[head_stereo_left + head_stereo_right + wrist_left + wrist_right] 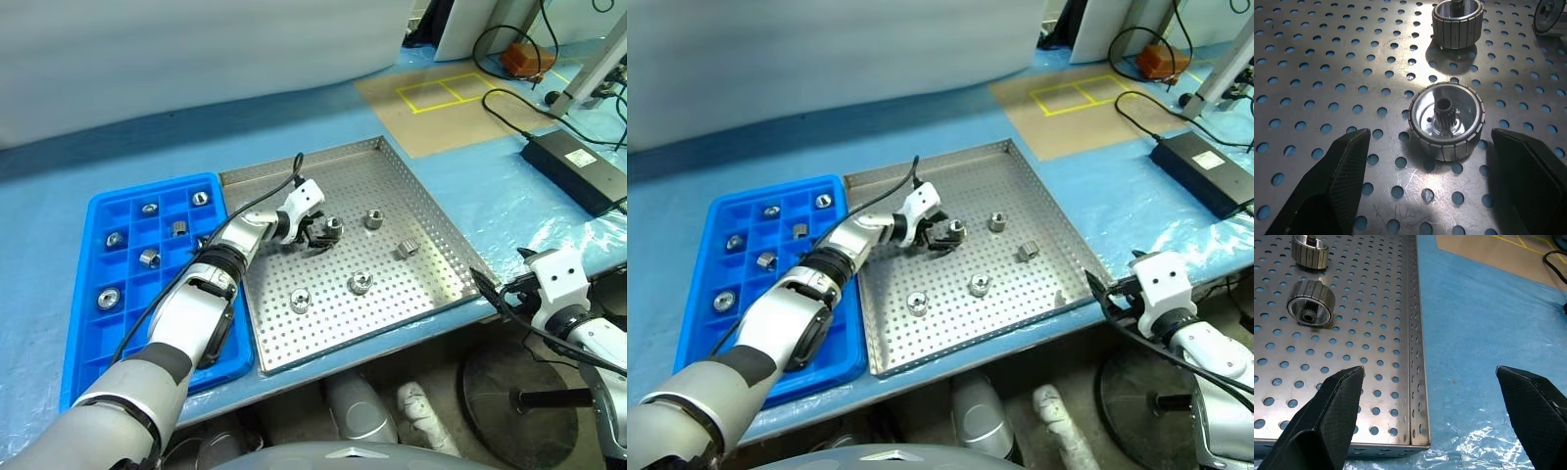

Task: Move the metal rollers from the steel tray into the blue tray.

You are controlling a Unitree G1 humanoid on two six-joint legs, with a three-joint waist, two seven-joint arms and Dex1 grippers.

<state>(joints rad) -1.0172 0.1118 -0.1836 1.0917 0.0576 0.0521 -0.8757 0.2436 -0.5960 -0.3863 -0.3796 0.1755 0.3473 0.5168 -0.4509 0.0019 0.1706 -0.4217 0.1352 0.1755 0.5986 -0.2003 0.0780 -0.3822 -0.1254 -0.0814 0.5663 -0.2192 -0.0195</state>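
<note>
Left claw spread wide, one metal roller between fingers, untouched, on steel tray mid-floor. Right claw released, over tray's near right corner. Four more rollers loose on tray; others in blue tray compartments. Tabletop blue-covered; black power brick far right. Roller: silver ribbed ring, geared hub.

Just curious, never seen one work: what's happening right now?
Left gripper open, straddling one roller on steel tray. Right gripper open at tray's edge. Nothing blocking. Blue tray holds several.
</note>
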